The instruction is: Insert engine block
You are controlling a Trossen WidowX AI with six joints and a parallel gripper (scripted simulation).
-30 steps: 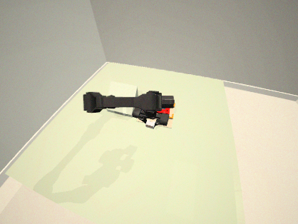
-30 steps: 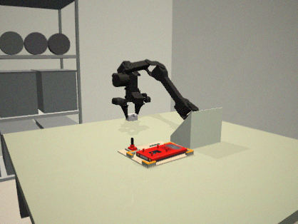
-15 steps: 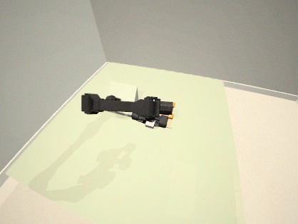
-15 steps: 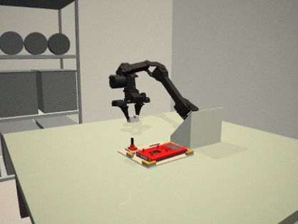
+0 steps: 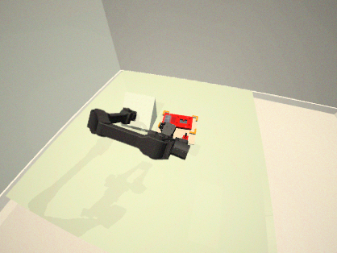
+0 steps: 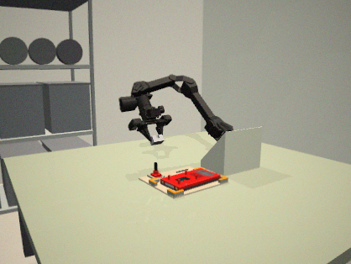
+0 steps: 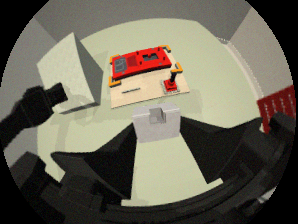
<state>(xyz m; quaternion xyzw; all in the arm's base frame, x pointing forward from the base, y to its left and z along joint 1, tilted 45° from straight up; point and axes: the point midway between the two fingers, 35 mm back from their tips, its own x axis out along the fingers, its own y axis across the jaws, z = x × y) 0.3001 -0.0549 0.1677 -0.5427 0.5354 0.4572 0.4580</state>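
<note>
My gripper [image 6: 157, 139] [image 7: 156, 121] is shut on the engine block [image 6: 158, 139] [image 7: 155, 122], a small grey block with a slot in its top edge. It holds the block high above the table, up and to the left of the board in the exterior view. The red car body [image 5: 179, 120] [image 6: 191, 177] [image 7: 141, 61] lies flat on a beige board [image 6: 148, 179] [image 7: 145, 93] with orange corner clips. Its dark opening [image 6: 183, 178] [image 7: 150, 56] faces up. In the top view the arm covers the block.
A small red base with a black upright peg [image 6: 155, 169] [image 7: 171, 83] stands on the board beside the car body. A pale wedge-shaped block [image 5: 139, 105] [image 6: 237, 151] [image 7: 67, 70] holds the arm's base. A shelf [image 6: 46, 76] with boxes stands behind the table.
</note>
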